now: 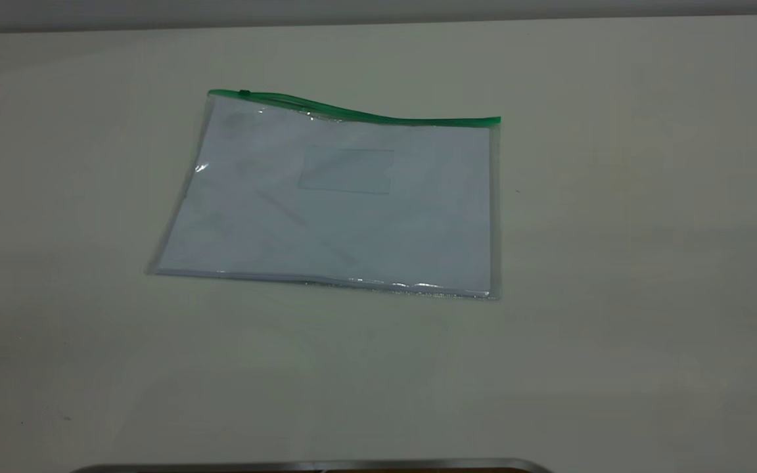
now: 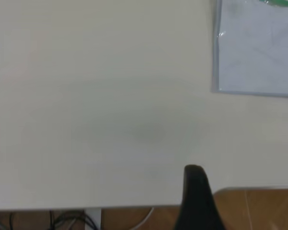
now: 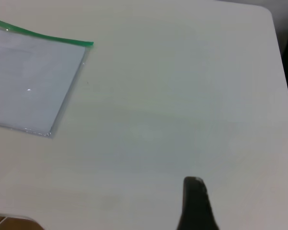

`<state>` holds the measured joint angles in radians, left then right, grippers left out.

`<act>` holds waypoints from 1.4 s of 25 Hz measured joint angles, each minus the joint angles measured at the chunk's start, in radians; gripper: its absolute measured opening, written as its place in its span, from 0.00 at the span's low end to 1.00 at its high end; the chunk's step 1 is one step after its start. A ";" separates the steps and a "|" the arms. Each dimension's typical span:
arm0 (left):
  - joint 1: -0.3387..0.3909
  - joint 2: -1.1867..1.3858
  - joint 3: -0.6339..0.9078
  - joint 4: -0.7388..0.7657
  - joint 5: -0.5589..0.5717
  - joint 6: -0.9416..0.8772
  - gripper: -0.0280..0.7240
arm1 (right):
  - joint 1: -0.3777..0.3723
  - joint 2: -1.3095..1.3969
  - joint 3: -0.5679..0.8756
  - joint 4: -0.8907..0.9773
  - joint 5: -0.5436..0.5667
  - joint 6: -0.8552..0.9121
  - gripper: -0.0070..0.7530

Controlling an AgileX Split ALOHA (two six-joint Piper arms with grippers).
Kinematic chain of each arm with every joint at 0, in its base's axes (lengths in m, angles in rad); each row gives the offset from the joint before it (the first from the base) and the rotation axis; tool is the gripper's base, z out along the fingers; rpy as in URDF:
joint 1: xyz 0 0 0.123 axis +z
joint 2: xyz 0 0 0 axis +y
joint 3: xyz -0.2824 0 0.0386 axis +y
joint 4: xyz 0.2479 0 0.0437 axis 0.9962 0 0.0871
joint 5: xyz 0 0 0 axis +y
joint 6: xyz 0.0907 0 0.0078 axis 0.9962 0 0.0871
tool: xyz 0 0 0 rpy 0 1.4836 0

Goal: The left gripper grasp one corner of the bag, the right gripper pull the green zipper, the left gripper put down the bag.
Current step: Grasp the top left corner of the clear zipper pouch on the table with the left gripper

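Clear plastic document bag [image 1: 345, 197] with white sheets inside lies flat on the pale tabletop [image 1: 615, 263], a faint rectangular card pocket [image 1: 347, 170] on its front. Along its far long edge runs the thin bright green zipper [image 1: 378, 116], bulging upward toward the exterior view's left, where the tiny darker slider [image 1: 244, 92] sits. Both arms hang back, well apart from the bag: each wrist view shows only one black finger, the left gripper's [image 2: 198, 199] and the right gripper's [image 3: 196, 203], so their opening cannot be told.
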<state>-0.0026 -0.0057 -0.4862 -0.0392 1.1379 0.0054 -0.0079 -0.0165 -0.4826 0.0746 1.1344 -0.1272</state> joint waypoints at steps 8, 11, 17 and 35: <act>0.000 0.332 -0.115 -0.001 -0.117 -0.045 0.82 | 0.000 0.080 -0.019 0.000 -0.019 0.030 0.73; 0.000 0.520 -0.159 -0.006 -0.215 -0.045 0.82 | 0.000 0.164 -0.054 -0.001 -0.060 0.037 0.73; 0.000 0.884 -0.222 -0.064 -0.472 -0.045 0.82 | 0.000 0.343 -0.081 0.004 -0.161 0.052 0.73; 0.000 1.908 -0.772 -0.235 -0.577 0.177 0.82 | 0.000 0.518 -0.081 0.003 -0.244 0.052 0.73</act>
<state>-0.0026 1.9023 -1.2586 -0.2737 0.5610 0.1826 -0.0079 0.5015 -0.5638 0.0775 0.8904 -0.0747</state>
